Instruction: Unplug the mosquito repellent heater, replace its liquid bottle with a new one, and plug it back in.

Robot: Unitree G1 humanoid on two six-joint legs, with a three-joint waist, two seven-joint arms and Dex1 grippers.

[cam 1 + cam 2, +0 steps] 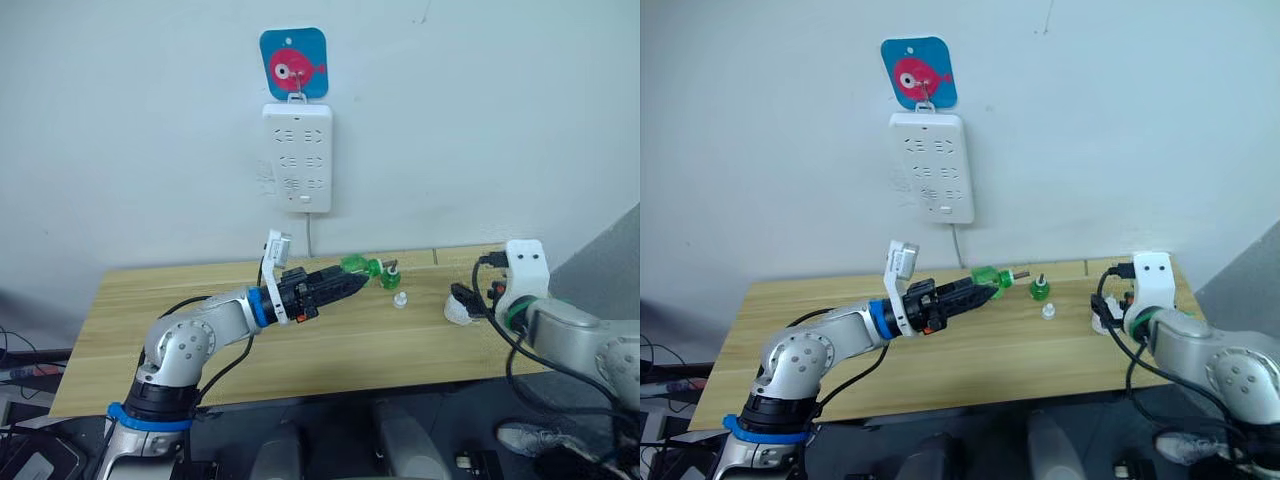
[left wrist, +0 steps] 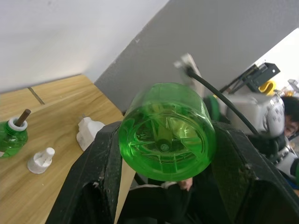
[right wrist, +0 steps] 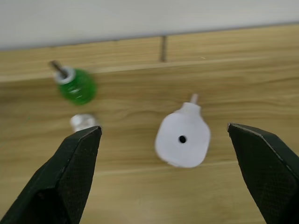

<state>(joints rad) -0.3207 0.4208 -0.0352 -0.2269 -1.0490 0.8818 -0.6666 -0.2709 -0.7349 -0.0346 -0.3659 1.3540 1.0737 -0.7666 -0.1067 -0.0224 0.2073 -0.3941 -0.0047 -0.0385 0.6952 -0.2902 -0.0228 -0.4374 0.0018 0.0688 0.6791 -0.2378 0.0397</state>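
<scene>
No readable text, brand, number anywhere. Only sign: blue square hook plate (image 1: 293,62) on wall above power strip (image 1: 297,156), showed pink cartoon fish, no lettering. Power strip face carried socket holes only, no legible marking. Green bottles unlabelled.

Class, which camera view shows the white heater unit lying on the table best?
The right wrist view: the mosquito repellent heater lies between the open right hand, vent hole facing the camera. Both eye views show it small beside the right arm; the left wrist view shows it distant, side-on.
</scene>
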